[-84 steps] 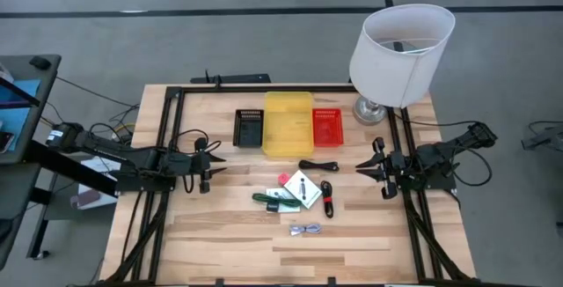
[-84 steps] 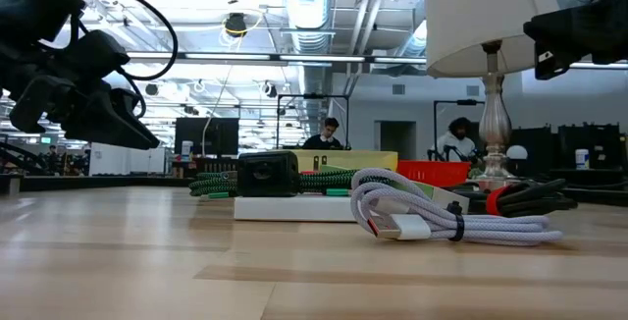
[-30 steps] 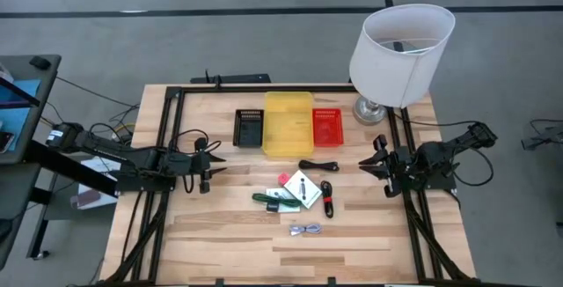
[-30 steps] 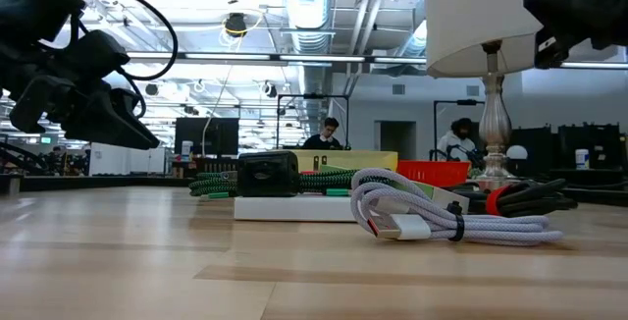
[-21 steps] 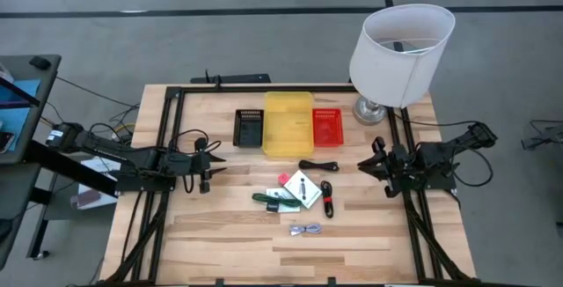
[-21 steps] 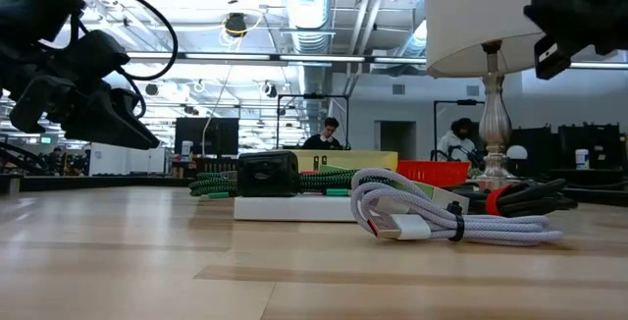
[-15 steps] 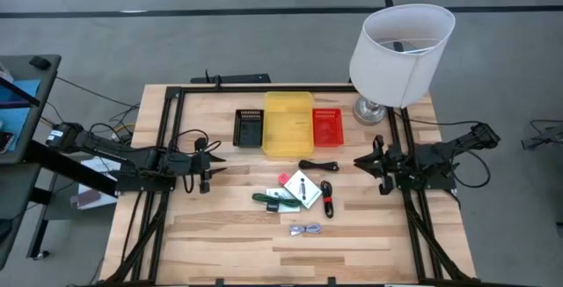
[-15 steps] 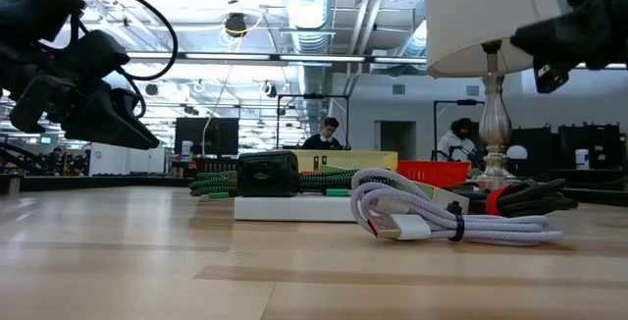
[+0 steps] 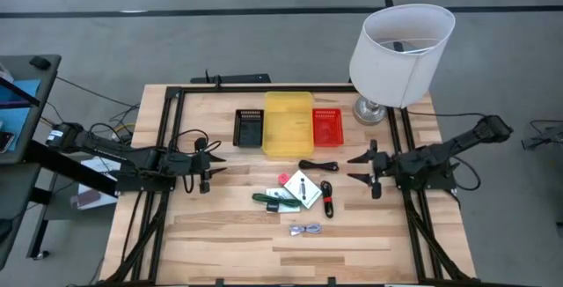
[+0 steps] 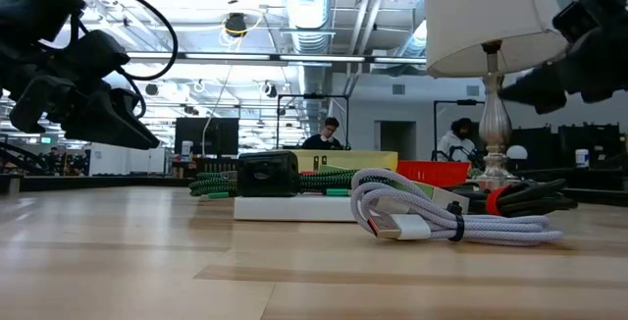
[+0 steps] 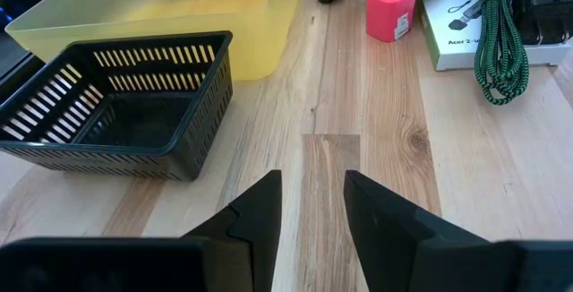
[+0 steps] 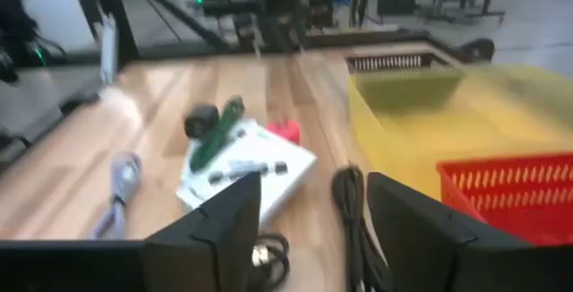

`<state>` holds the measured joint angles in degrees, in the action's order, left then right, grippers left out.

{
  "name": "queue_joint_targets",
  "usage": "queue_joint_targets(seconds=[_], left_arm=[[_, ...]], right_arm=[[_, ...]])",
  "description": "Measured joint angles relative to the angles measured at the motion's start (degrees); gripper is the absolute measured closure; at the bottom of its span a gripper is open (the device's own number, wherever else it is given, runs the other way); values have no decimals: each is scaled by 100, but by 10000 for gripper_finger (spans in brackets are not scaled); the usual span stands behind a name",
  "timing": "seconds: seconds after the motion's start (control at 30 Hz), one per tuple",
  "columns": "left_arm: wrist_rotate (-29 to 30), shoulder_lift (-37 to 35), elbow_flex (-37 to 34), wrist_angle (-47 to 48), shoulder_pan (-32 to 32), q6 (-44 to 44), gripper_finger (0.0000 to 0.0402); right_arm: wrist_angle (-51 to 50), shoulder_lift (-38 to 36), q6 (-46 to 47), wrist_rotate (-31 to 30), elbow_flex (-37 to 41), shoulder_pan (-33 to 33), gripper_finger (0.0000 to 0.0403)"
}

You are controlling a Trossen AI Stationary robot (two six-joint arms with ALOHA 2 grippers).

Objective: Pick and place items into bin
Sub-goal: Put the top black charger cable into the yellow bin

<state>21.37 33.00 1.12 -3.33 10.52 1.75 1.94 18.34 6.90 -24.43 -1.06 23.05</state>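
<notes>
My right gripper (image 9: 361,167) hangs spread and empty beside the black coiled cable (image 9: 318,165), just in front and to the right of the red basket. Reaching low, I risk snagging the red-and-black cable (image 9: 327,199). My left gripper (image 9: 211,166) waits part-spread.

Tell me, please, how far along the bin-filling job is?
Done: nothing visible; the yellow plastic bin looks empty from above. In hand: nothing; the right tool hovers open beside the items, the left tool waits open. Left: pink plug, white box, green braided cable, red-and-black cable, black cable, silver cable.
</notes>
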Motion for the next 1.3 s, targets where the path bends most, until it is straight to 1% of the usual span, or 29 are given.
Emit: queue_joint_targets(seconds=[0.1,0.2,0.3,0.43,0.57,0.77,1.17,1.23,1.3], left_arm=[[0,1,0,0,-2,0,285],[0,1,-1,0,-2,1,285],[0,1,-1,0,0,1,285],[0,1,1,0,0,-1,285],[0,1,0,0,0,0,285],[0,1,-1,0,0,-1,285],[0,-1,-1,0,-1,-1,285],[0,1,-1,0,0,-1,285],[0,1,-1,0,0,0,285]], right_arm=[[0,361,0,-6,0,0,189],[4,701,9,-27,0,0,192],[42,1090,17,-267,6,0,200],[185,1415,18,-474,7,-24,209],[455,1766,17,-438,7,-137,211],[727,2273,16,-403,-19,-310,203],[685,3656,-296,-389,-852,-516,198],[526,3908,-298,-292,-1026,-609,197],[254,4160,-289,-25,-1221,-731,198]])
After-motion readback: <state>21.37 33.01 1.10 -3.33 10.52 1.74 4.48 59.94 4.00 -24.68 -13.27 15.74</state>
